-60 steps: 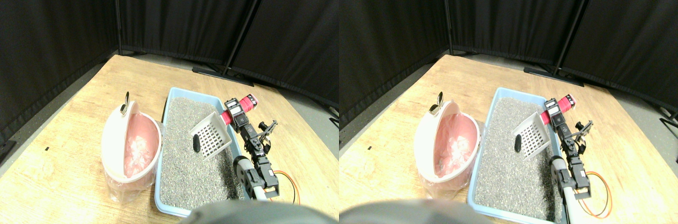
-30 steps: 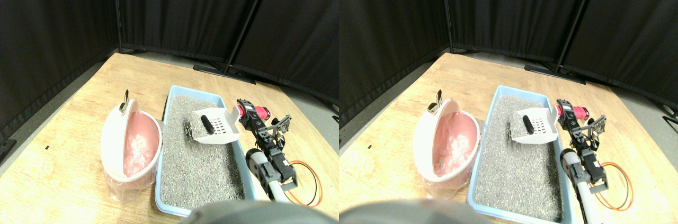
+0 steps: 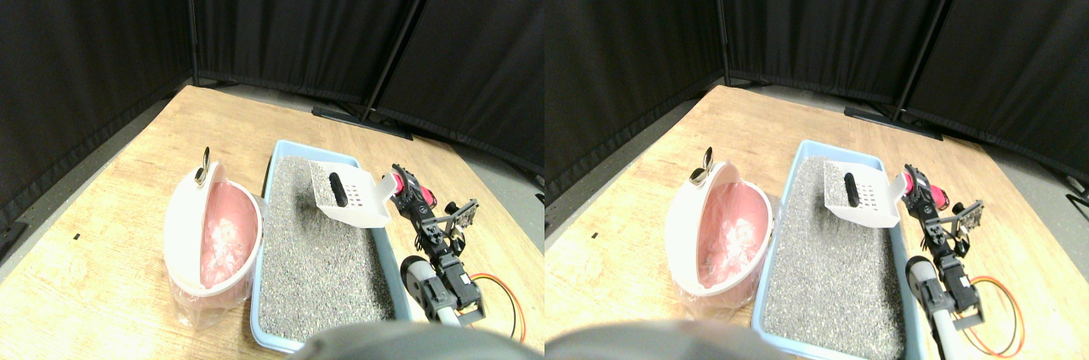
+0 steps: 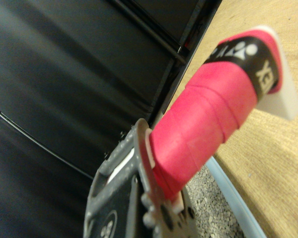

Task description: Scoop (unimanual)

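A white slotted scoop (image 3: 350,200) hangs above the far end of the light blue litter tray (image 3: 265,222), which is filled with grey litter (image 3: 315,266). A dark oblong lump (image 3: 336,190) lies in the scoop's pan. My right gripper (image 3: 403,191) is shut on the scoop's red-wrapped handle (image 3: 423,198), just past the tray's right rim. In the wrist view the red handle (image 4: 208,116) runs out from the dark jaw, with litter (image 4: 208,201) and the tray rim (image 4: 234,210) beneath.
A pink bin (image 3: 223,245) with a white swing lid and a clear plastic liner stands against the tray's left side. An orange cable (image 3: 504,309) loops on the wooden table (image 3: 111,275) at the right. Black curtains (image 3: 298,28) close off the back.
The scoop went from tilted down into the litter beside the dark lump to lifted and level with the lump inside. It moved up and toward the tray's far end.
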{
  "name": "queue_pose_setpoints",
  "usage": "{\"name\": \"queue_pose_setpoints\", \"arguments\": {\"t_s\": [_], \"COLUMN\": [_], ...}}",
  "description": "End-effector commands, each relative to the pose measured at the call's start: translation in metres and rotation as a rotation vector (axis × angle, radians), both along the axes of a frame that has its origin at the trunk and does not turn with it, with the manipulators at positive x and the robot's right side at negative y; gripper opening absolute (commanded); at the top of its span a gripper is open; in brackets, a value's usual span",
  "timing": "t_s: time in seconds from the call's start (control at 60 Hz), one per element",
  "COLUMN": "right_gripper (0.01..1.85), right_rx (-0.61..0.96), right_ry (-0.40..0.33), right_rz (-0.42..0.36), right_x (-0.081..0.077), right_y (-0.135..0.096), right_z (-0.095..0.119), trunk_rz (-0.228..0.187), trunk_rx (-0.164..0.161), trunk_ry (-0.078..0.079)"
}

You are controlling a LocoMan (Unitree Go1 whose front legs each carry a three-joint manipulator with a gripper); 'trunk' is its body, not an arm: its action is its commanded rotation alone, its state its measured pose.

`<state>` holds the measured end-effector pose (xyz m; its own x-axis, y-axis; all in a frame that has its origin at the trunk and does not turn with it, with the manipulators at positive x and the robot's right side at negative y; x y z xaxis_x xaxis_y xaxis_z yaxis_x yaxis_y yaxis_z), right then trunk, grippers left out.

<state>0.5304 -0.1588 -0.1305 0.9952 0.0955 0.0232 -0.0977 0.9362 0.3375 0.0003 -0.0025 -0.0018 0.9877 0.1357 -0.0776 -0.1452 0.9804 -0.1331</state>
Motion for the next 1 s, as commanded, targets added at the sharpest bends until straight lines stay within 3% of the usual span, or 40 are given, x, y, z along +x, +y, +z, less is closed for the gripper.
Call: {"name": "queue_pose_setpoints", "arguments": {"t_s": [0.017, 0.467, 0.75, 1.0], "right_gripper": [0.05, 0.05, 0.05, 0.05], "right_rx": [0.099, 0.243, 0.309, 0.538], "right_ry": [-0.091, -0.007, 0.022, 0.111], "right_rz": [0.042, 0.085, 0.126, 0.08], "right_x": [0.0, -0.003, -0.001, 0.001], "right_y": [0.007, 0.031, 0.043, 0.05], "right_z": [0.015, 0.026, 0.028, 0.032], "trunk_rz": [0.017, 0.054, 0.069, 0.078], "trunk_rx": [-0.016, -0.036, -0.043, -0.043], "trunk_ry": [-0.007, -0.028, -0.032, -0.03]}}
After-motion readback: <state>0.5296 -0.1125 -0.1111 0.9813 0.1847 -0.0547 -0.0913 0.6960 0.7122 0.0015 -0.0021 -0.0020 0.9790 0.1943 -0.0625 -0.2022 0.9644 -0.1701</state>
